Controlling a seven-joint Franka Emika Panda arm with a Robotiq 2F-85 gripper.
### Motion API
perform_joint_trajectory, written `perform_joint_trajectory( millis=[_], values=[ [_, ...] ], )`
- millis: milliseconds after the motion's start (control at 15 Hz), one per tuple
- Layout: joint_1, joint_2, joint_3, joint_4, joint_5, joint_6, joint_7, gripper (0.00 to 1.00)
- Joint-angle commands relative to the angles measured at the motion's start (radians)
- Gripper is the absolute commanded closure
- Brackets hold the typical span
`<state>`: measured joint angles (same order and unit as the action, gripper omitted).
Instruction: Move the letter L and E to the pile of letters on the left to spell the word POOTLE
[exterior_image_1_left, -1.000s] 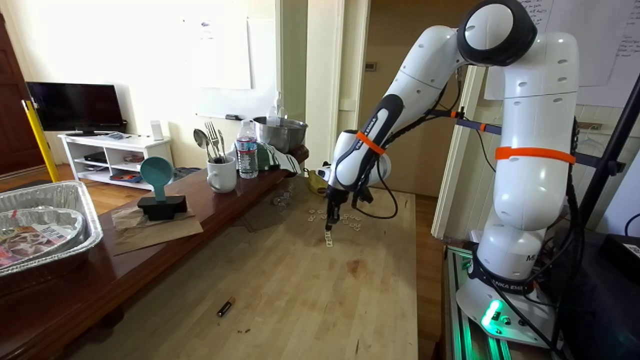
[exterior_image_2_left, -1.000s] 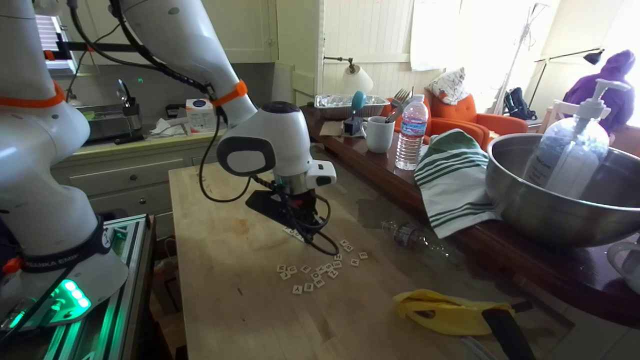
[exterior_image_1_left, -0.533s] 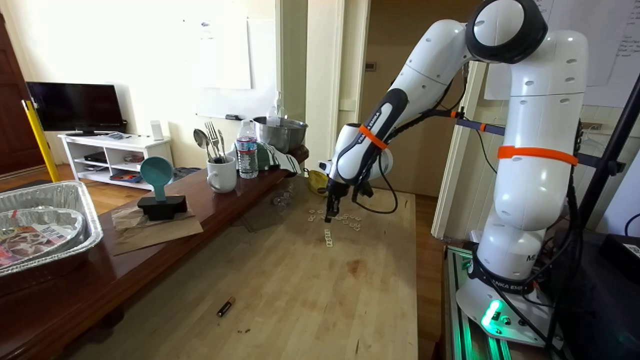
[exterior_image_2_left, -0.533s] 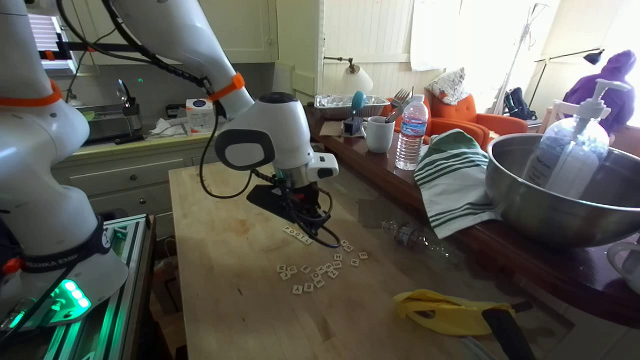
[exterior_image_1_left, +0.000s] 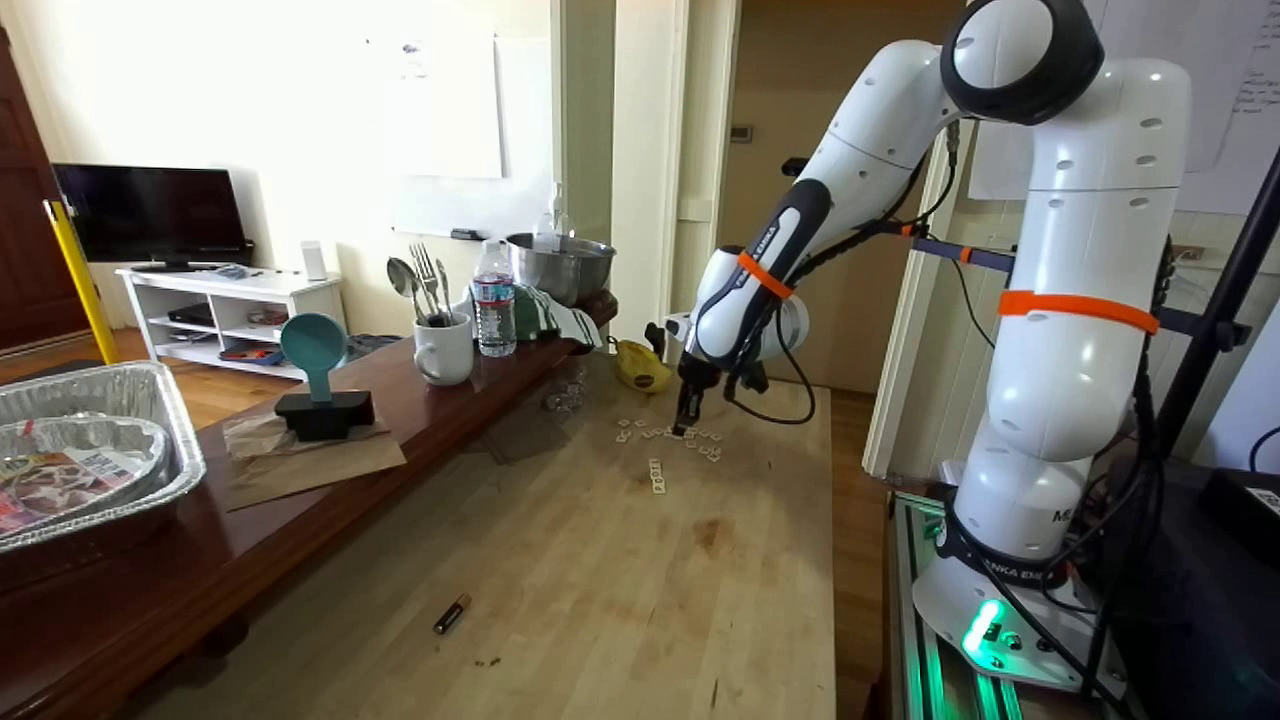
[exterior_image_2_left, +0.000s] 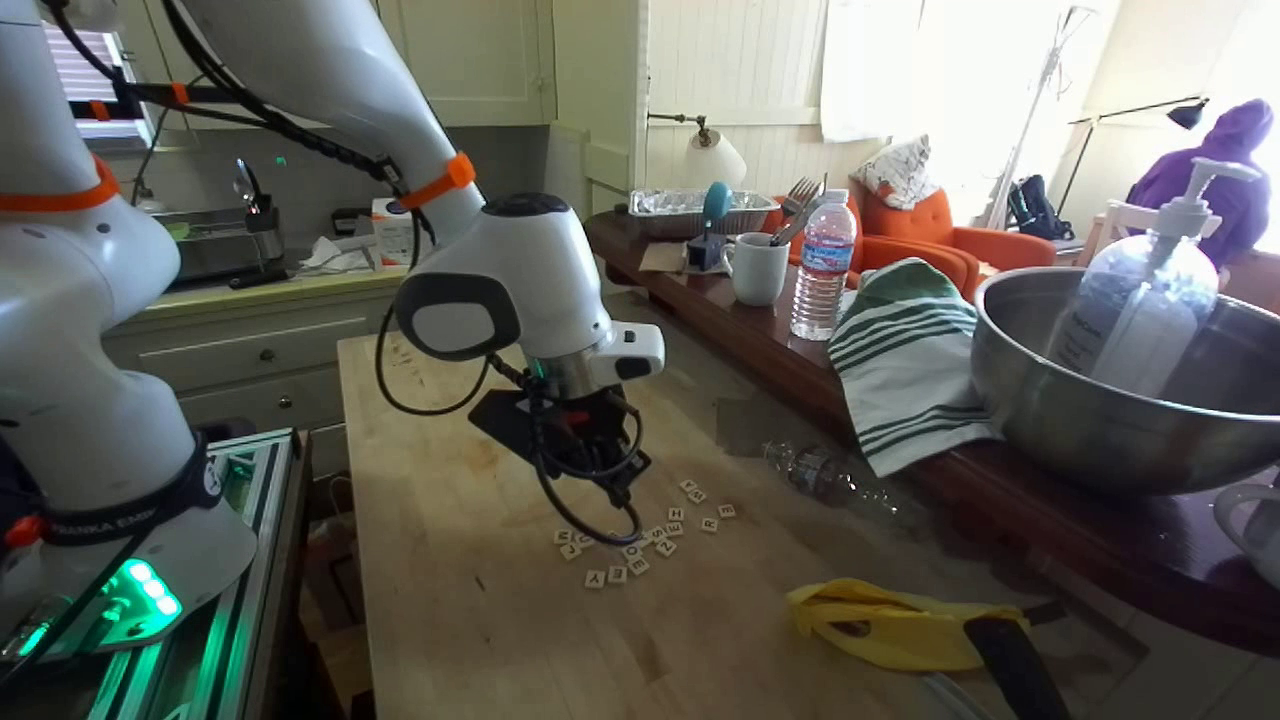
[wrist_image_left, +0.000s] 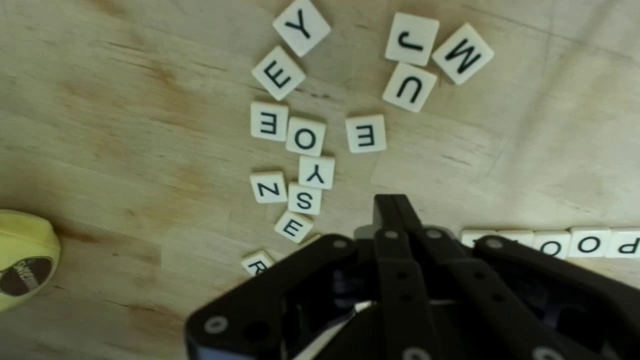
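Note:
A straight row of white letter tiles reading POOTL (wrist_image_left: 589, 242) lies at the right in the wrist view, upside down; its L end is partly hidden behind my gripper. The row shows in an exterior view (exterior_image_1_left: 657, 477). A lone E tile (wrist_image_left: 366, 134) lies face up ahead of my fingertips, apart from its neighbours. Other E tiles (wrist_image_left: 278, 73) lie among the loose letters. My gripper (wrist_image_left: 391, 200) is shut with nothing between the fingertips. It hangs above the wooden table beside the loose letters, seen also in an exterior view (exterior_image_1_left: 681, 430).
Loose tiles such as J (wrist_image_left: 412, 39), M (wrist_image_left: 463, 53), U (wrist_image_left: 410, 87), O (wrist_image_left: 305, 136) and S (wrist_image_left: 304, 198) lie scattered. A yellow pouch (exterior_image_2_left: 890, 628) and clear bottle (exterior_image_2_left: 825, 475) lie on the table. A battery (exterior_image_1_left: 452, 613) lies farther off. A raised wooden counter (exterior_image_1_left: 400, 460) runs alongside.
My gripper has risen off the L end of the row and moved across towards the loose letters. The POOTL row stays in place on the table.

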<state>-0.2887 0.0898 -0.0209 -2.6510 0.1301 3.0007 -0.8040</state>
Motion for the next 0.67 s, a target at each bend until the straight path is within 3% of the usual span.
perform_joint_trajectory(
  millis=[0,600],
  values=[
    [-0.022,0.004,-0.003,-0.018,0.026,0.063,-0.029,1.0],
    [-0.042,0.062,-0.03,0.0,-0.012,0.075,-0.018,1.0]
  ],
)
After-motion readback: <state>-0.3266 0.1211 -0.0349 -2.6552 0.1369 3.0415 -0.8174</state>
